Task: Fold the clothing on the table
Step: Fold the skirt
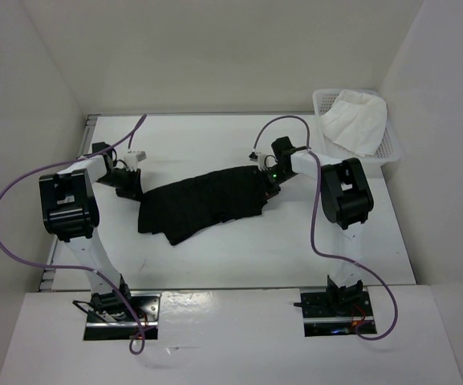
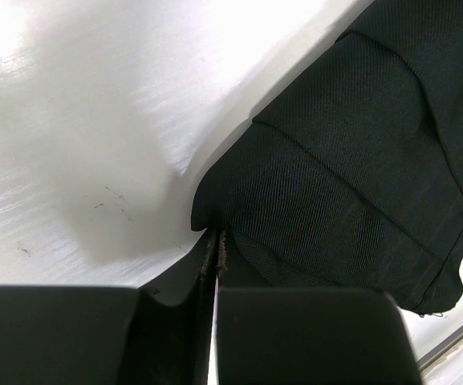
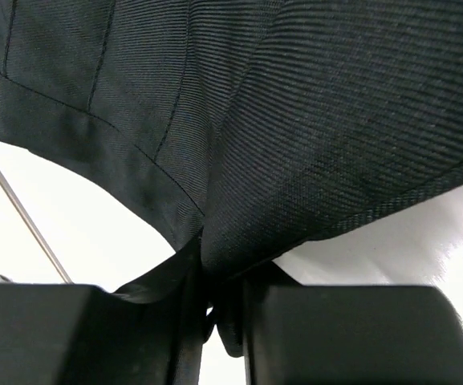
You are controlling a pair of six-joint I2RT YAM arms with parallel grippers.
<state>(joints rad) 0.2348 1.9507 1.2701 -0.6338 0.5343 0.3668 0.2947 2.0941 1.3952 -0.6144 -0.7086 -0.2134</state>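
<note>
**A:** Nearest sit the left base (image 1: pixel 117 309) and right base (image 1: pixel 339 301), bolted at the near edge, yes?

**B:** Yes, side by side.

**A:** What is the biggest thing beyond them?

**B:** That is the table (image 1: pixel 239 249), white and walled on three sides. On its middle lies the skirt (image 1: pixel 203 204), black, pleated and rumpled. It stretches left to right between the two arms, and its right end lies farther from the bases than its left.

**A:** Is anything else on the table?

**B:** A basket (image 1: pixel 395 146) of white mesh sits at the far right corner, well apart from the skirt. A white cloth (image 1: pixel 358 120) is crumpled inside it.

**A:** What about the left gripper (image 1: pixel 129 186)?

**B:** It is low at the skirt's far left corner. Its wrist view shows the fingers pressed almost together, with a corner of fabric nipped at the tips.

**A:** And the right gripper (image 1: pixel 267 180)?

**B:** It is at the skirt's far right corner. Its jaws stand narrow, with a fold of fabric clamped between them and fanning out beyond the tips.
</note>
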